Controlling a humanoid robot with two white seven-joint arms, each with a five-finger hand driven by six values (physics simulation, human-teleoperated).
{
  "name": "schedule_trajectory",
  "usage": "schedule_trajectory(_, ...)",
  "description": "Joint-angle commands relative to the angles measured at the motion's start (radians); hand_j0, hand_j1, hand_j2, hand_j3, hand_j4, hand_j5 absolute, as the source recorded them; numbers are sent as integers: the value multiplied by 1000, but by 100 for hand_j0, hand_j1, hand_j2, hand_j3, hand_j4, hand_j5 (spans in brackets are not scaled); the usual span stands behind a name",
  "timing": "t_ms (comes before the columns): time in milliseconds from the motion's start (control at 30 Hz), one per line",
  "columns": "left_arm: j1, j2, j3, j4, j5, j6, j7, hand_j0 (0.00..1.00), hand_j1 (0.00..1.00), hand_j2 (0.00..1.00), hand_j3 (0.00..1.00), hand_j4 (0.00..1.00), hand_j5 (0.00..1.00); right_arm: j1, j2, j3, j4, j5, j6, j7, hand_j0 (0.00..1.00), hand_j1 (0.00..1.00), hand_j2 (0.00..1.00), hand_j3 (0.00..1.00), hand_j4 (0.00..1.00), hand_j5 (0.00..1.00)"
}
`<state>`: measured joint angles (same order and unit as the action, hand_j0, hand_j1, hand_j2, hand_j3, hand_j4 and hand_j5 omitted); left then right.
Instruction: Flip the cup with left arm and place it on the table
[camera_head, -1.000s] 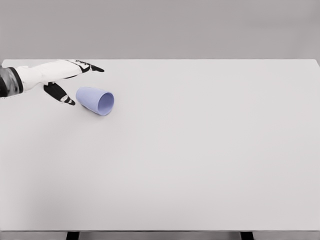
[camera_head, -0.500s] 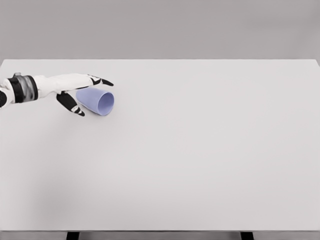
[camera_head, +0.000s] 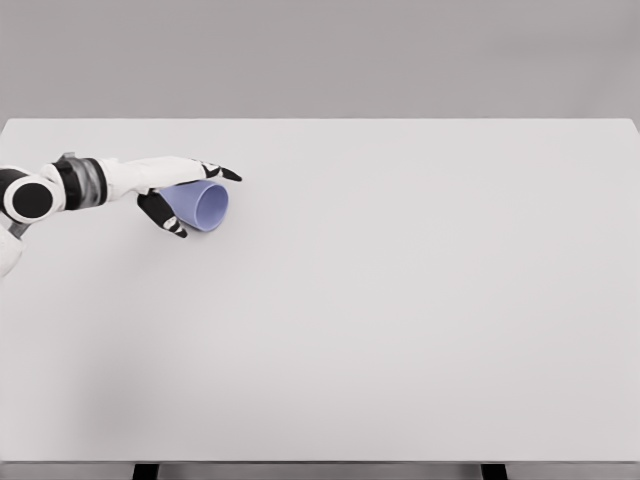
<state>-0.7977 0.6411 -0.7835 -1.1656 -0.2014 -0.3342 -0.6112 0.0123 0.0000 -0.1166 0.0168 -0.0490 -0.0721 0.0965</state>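
1. Near the table's (camera_head: 400, 330) left edge, toward the far side, the lilac cup (camera_head: 203, 206) lies on its side, mouth facing right and slightly toward the camera.
2. The left hand (camera_head: 170, 190) straddles the cup, fingers (camera_head: 222, 172) extended over its top, thumb (camera_head: 165, 214) below; contact appears likely, but the hand is not closed around it.
3. Broad bare tabletop stretches right and forward.

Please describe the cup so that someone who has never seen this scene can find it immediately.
Look at the white table, toward its far left part. There the left hand reaches in with open fingers around the cup. It is the only colored object: a pale lavender cup lying on its side, its opening facing right and toward the camera.
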Motion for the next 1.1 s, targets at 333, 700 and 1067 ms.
schedule_trajectory(333, -2, -5, 3, 21, -47, 38, 0, 98, 98, 98, 98, 98, 98, 0, 0, 0, -1, 0, 0, 0, 100, 100, 100, 100, 100, 100)
schedule_trajectory(700, -8, -14, 6, 24, -69, 38, 0, 97, 97, 97, 97, 97, 97, 0, 0, 0, 0, 0, 0, 0, 100, 100, 100, 100, 100, 100)
schedule_trajectory(1067, -17, -26, 3, 26, -69, 40, 0, 93, 93, 93, 93, 93, 93, 0, 0, 0, 0, 0, 0, 0, 100, 100, 100, 100, 100, 100)
